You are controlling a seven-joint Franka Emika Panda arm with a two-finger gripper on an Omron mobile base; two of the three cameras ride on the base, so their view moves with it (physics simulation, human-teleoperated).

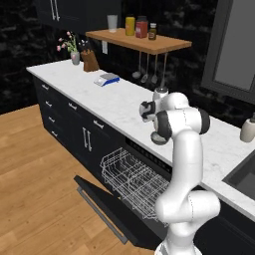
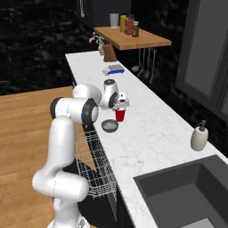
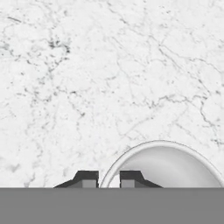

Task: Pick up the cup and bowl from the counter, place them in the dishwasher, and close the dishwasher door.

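both base views flank the counter (image 1: 119, 102); hand view looks down, seemingly close.

Bare counter (image 2: 151, 129) lies open between the cup (image 2: 120, 114) and the soap bottle (image 2: 199, 137); the bowl (image 2: 109, 125) sits just beside the cup, the pulled-out rack (image 1: 134, 180) fills the space below

The red cup (image 2: 120, 115), tapered with a white rim, stands upright on the white marbled surface (image 2: 156, 129). The shallow grey bowl (image 2: 109, 126) sits just beside it at seven o'clock, near the front edge. Below that edge the dishwasher (image 1: 149, 164) stands open: black door (image 1: 107, 204) tilted partway open, white wire rack (image 1: 132, 182) pulled out.
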